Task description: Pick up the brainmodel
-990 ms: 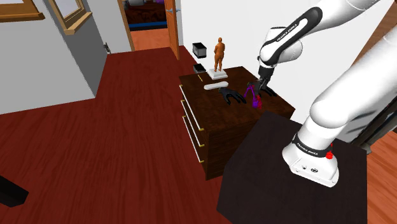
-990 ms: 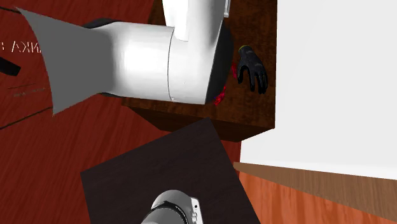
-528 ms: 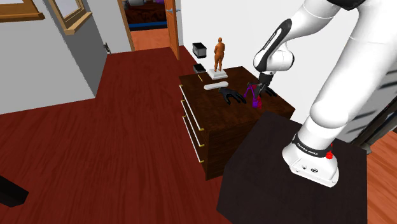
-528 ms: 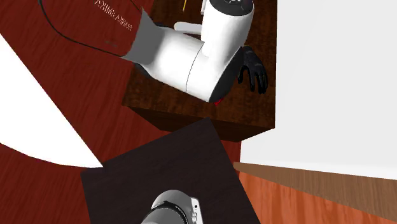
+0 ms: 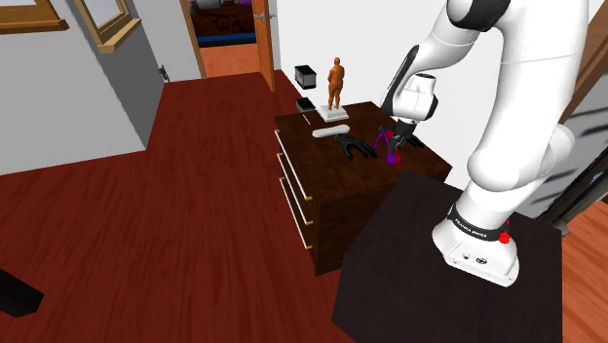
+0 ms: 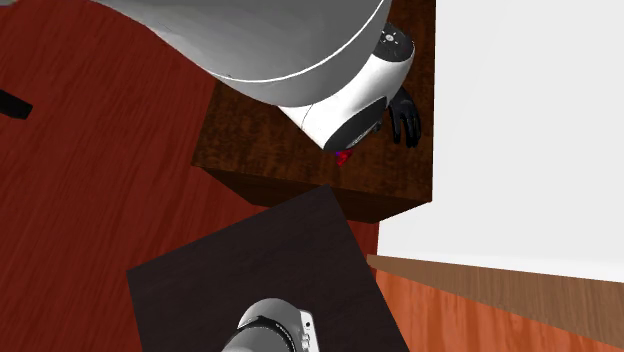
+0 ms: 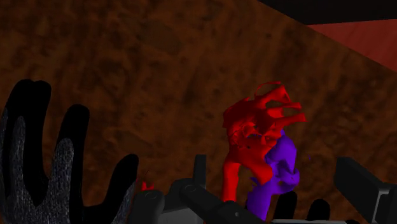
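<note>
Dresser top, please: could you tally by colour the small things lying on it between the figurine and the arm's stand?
Black: 2, the glove and a curved thing
White: 1, a flat piece
Red and purple: 1, the brain model
Total: 4

Arm [image 5: 516,107]: glossy white rounded shells, fat tubular links. Joints dark: black collar [image 5: 484,8] at top, black stripe along wrist link. Black band [image 5: 476,224] above foot, white lettering on it. Red mark [image 5: 506,236] beside band. White foot flange, small dark holes. Tool [image 5: 399,127]: all black, blocky.
</note>
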Motion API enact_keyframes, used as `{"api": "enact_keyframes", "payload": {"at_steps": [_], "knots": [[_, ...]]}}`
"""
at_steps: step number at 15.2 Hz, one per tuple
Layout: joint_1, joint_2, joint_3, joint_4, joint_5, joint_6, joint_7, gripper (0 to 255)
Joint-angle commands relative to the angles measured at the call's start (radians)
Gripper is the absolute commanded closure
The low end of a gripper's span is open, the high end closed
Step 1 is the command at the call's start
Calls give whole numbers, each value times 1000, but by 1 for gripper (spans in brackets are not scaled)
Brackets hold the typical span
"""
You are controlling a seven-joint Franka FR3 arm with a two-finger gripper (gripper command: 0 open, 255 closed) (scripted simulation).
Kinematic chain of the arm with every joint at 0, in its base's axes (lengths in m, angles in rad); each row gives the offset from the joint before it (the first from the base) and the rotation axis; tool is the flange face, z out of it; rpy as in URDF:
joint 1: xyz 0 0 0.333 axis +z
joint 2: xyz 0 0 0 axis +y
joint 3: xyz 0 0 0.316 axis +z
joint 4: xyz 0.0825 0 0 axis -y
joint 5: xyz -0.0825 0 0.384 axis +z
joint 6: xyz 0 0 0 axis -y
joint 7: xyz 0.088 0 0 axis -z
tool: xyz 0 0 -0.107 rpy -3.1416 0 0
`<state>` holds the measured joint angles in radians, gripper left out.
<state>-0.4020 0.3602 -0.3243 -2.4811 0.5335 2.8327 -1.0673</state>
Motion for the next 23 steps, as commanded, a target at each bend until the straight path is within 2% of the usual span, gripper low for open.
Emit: {"api": "enact_keyframes", "payload": {"at_steps": [1, 6, 7, 16, 23], "knots": [[-26, 31, 30, 11, 35, 20, -30, 0], [-68, 86, 82, 32, 87, 56, -74, 0], [-69, 87, 84, 33, 88, 58, -75, 255], [-68, 86, 82, 32, 87, 56, -74, 255], [15, -21, -22, -6, -21, -15, 15, 255]]}}
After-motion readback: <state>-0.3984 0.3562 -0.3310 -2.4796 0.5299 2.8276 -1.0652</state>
